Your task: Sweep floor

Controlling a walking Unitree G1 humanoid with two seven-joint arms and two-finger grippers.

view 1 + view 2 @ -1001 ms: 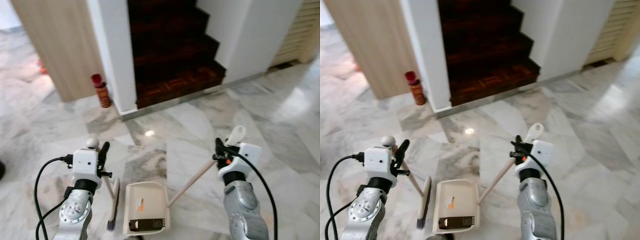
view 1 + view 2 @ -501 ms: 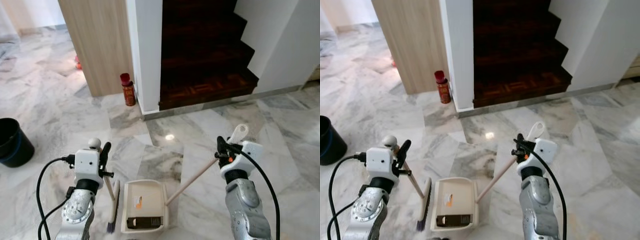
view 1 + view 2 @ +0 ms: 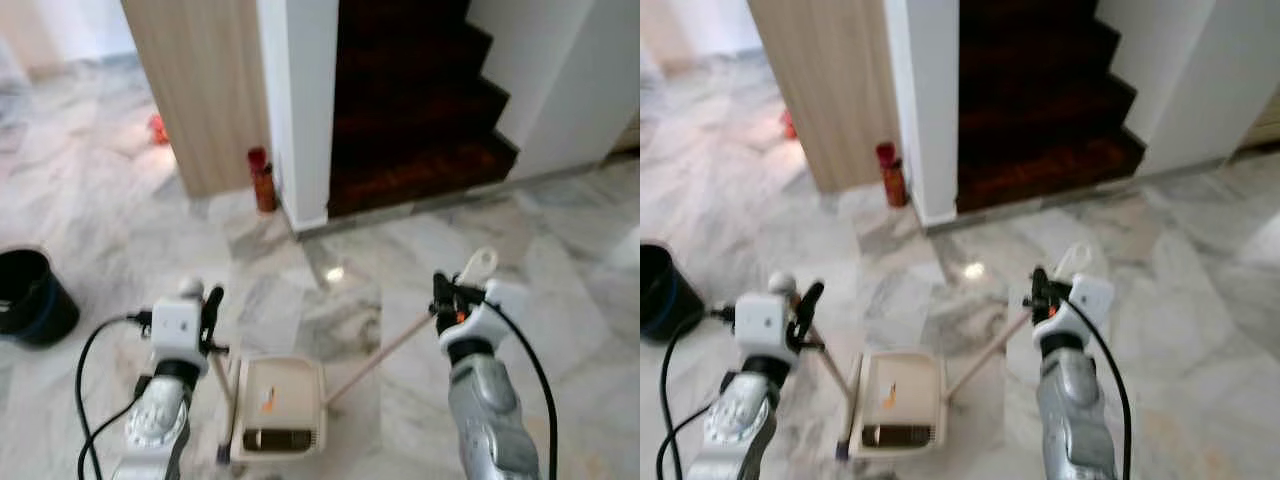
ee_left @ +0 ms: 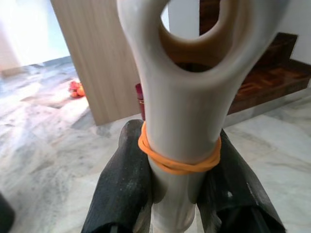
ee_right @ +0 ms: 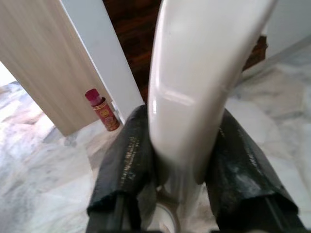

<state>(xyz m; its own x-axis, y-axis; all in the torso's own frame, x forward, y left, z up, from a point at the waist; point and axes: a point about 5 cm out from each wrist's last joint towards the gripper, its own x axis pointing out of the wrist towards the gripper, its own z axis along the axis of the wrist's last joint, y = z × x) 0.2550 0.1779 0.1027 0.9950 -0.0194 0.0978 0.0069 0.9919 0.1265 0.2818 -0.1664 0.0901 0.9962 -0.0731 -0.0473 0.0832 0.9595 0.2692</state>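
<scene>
My left gripper [image 3: 210, 318] is shut on the cream broom handle [image 4: 177, 131], which carries an orange rubber band; the broom head [image 3: 229, 420] rests on the marble floor beside the dustpan. The cream dustpan [image 3: 278, 408] lies flat on the floor between my arms, with a dark strip at its near edge. Its long handle [image 3: 375, 360] slants up to my right gripper [image 3: 440, 298], which is shut on the handle's top end [image 5: 194, 97].
Dark wooden stairs [image 3: 415, 110] rise ahead behind a white pillar [image 3: 300, 100]. A red spray can [image 3: 262, 180] stands at the foot of a wooden panel [image 3: 195, 80]. At the left sits a black bucket [image 3: 30, 295]. A small red-orange object [image 3: 158, 128] lies farther back.
The camera has kept shifting, so the stairs and can sit slightly right and the picture is blurred. Both grippers hold the broom and dustpan as before.
</scene>
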